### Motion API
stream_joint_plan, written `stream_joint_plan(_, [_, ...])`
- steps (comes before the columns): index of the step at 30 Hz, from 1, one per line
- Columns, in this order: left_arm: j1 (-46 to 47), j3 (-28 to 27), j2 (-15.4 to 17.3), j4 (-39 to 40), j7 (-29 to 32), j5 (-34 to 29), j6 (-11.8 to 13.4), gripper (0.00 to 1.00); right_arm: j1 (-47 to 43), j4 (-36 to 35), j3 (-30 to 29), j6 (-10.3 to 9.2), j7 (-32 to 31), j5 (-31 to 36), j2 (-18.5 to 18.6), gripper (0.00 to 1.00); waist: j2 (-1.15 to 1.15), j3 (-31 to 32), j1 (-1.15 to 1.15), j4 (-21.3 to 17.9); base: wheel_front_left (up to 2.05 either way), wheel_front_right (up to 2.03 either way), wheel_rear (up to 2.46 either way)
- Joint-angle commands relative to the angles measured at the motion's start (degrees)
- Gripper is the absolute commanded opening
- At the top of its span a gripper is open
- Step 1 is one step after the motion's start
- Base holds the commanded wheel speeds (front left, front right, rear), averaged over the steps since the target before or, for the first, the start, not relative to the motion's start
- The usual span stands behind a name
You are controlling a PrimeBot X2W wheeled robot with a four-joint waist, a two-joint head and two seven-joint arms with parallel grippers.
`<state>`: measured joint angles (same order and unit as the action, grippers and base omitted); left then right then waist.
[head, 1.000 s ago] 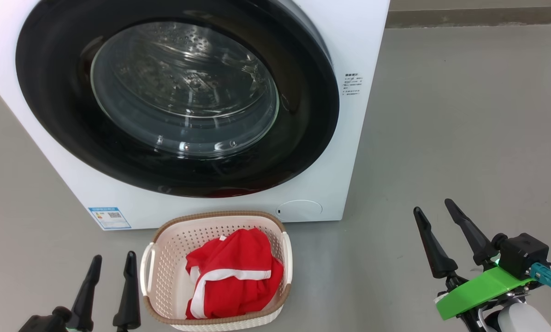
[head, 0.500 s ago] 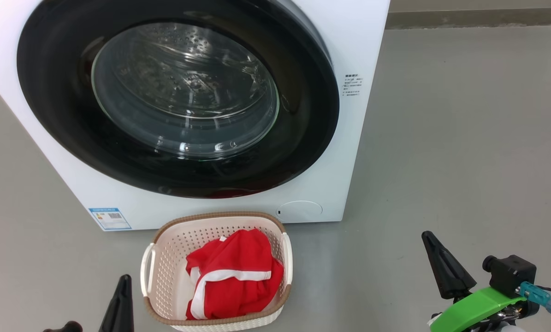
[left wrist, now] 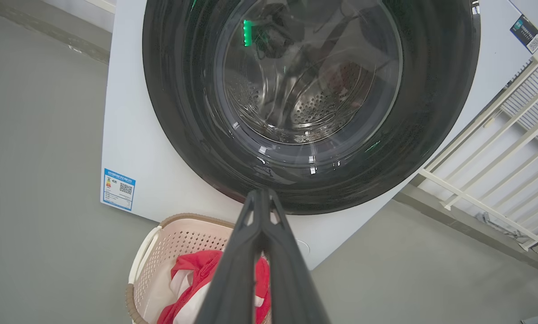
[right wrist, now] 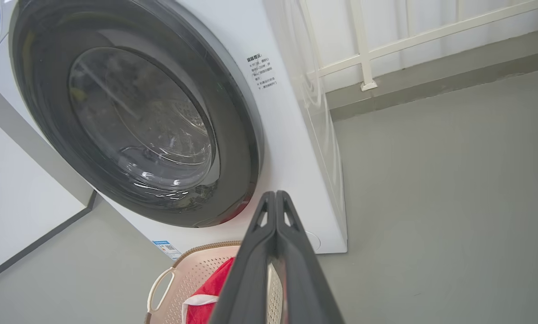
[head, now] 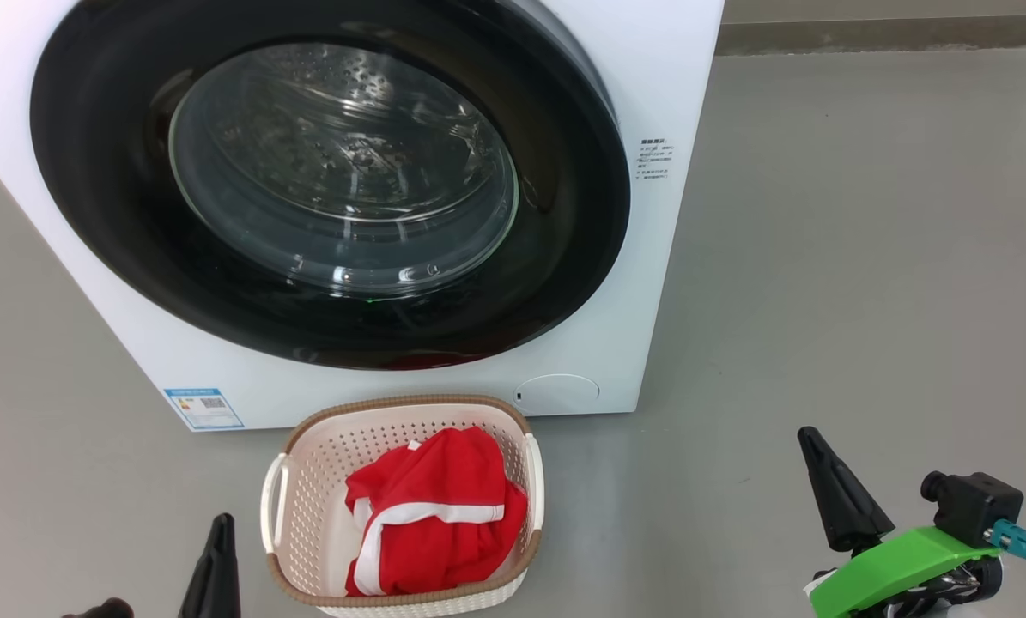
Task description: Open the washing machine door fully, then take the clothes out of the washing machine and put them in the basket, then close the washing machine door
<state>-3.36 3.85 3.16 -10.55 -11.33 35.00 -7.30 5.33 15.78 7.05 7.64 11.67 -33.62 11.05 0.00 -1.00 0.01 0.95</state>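
The white washing machine (head: 641,283) stands ahead with its black-rimmed round door (head: 555,283) flat against its front; through the glass I see the steel drum. On the floor in front sits the cream basket (head: 324,468) holding red clothes (head: 435,511) with white trim. My left gripper (head: 218,536) is shut and empty at the lower left, beside the basket; the left wrist view shows its tips (left wrist: 260,194) pressed together. My right gripper (head: 813,442) is shut and empty at the lower right over bare floor, its tips (right wrist: 275,194) also together.
Grey floor (head: 865,257) spreads to the right of the washer. In the wrist views a white railing (left wrist: 498,148) runs beside the machine, and a white wall or panel (right wrist: 16,193) stands on its other side.
Both grippers have shut and drawn back toward the bottom edge of the head view. The basket, clothes and door have not moved.
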Motion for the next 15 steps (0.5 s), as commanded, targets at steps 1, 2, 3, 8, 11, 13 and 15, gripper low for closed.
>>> stream_joint_plan(1, [2.0,-0.9,0.8,1.1,0.2,1.3,0.0,0.0,1.4,-1.4,-0.5,-0.03,-0.3,-1.7,0.3,0.0,0.0,0.0,-0.01,0.0,0.0,0.0,0.0])
stream_joint_plan(2, [2.1,-0.9,0.8,1.0,0.4,1.9,0.0,0.0,1.4,-1.4,-0.6,-0.03,-0.5,-2.2,0.3,0.0,0.0,0.0,-0.01,0.0,0.0,0.0,0.0])
stream_joint_plan(3, [2.2,-1.0,0.8,1.0,0.5,2.4,0.0,0.0,1.4,-1.4,-0.7,-0.03,-0.6,-2.8,0.2,0.0,0.0,0.0,-0.01,0.0,0.0,0.0,0.0])
stream_joint_plan(8, [2.5,-1.4,0.8,0.8,1.3,5.2,0.0,0.0,1.4,-1.4,-1.3,-0.03,-1.4,-5.6,-0.2,0.0,0.0,0.1,-0.01,-0.1,0.0,0.0,0.0])
stream_joint_plan(11, [2.8,-1.6,0.9,0.6,1.7,6.9,0.0,0.0,1.4,-1.5,-1.6,-0.04,-1.9,-7.3,-0.4,0.0,0.0,0.1,-0.01,-0.1,0.0,0.0,0.0])
stream_joint_plan(13, [2.9,-1.7,0.9,0.6,2.0,8.0,0.0,0.0,1.4,-1.5,-1.8,-0.04,-2.2,-8.4,-0.5,0.0,0.0,0.1,-0.01,-0.1,0.0,0.0,0.0])
stream_joint_plan(15, [3.0,-1.9,0.9,0.5,2.4,9.1,-0.1,0.0,1.4,-1.5,-2.1,-0.04,-2.5,-9.5,-0.7,0.0,0.0,0.1,-0.01,-0.1,0.0,0.0,0.0])
